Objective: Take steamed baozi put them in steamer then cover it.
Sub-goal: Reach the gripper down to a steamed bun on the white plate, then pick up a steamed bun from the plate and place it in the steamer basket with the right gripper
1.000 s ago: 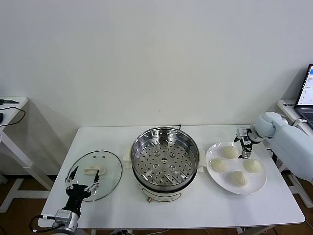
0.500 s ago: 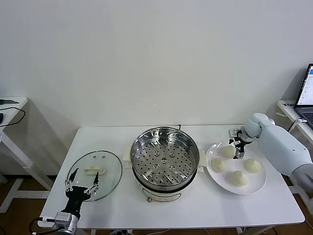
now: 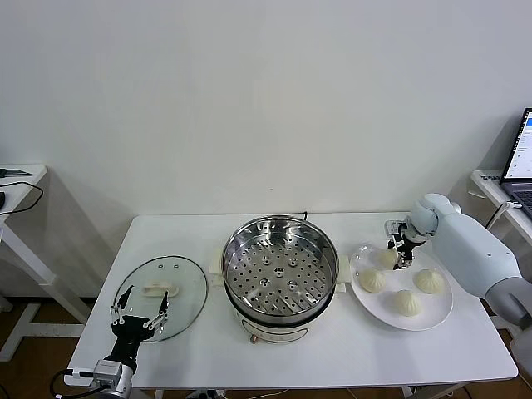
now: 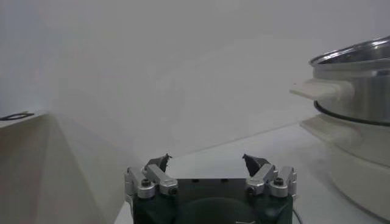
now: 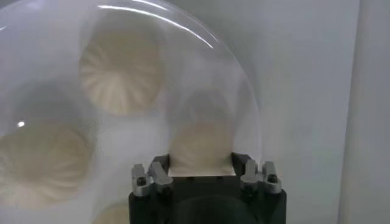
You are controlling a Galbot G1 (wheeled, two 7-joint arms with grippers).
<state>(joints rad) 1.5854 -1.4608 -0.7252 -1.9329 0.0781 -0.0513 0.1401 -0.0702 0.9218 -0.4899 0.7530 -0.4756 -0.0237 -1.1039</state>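
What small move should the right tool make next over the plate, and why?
Probably lower a little and close. In the right wrist view the right tool is open with a bun between its fingers, the far one on the plate. The steamer tray holds nothing yet, and the left tool waits open by the lid.
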